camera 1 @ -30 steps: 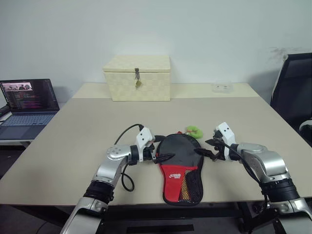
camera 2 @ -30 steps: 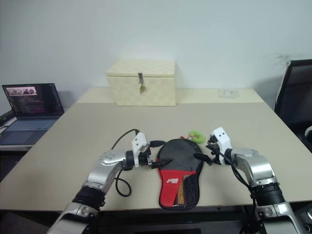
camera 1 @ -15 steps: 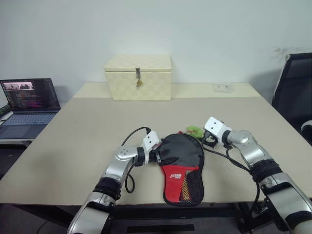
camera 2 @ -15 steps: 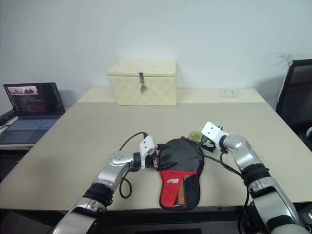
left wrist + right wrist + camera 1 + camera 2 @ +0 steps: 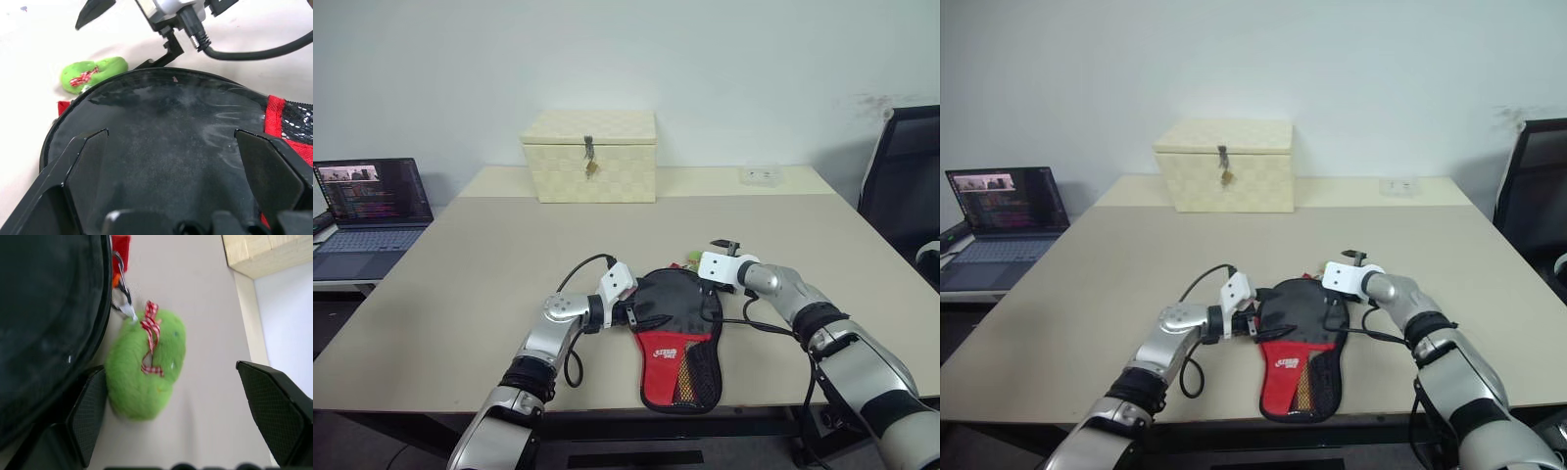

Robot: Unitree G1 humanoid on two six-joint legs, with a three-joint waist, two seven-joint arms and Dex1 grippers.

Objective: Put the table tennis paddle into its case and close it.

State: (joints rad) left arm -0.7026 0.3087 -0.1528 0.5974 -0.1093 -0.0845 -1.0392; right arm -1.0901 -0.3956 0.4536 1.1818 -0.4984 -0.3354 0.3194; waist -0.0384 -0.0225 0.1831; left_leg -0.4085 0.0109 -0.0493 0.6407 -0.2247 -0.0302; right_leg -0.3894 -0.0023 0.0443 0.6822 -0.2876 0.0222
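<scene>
We see L hand w/ fingers spread wide, gripping nothing, at the left edge of the case, which lies near the counter's front edge, black cover up. R hand at the case's far right edge, over the green charm, fingers apart, nothing held.

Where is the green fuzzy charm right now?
The green fuzzy charm lies on the table at the far right edge of the case, clipped to it by a small metal ring, between the open fingers of the right gripper.
</scene>
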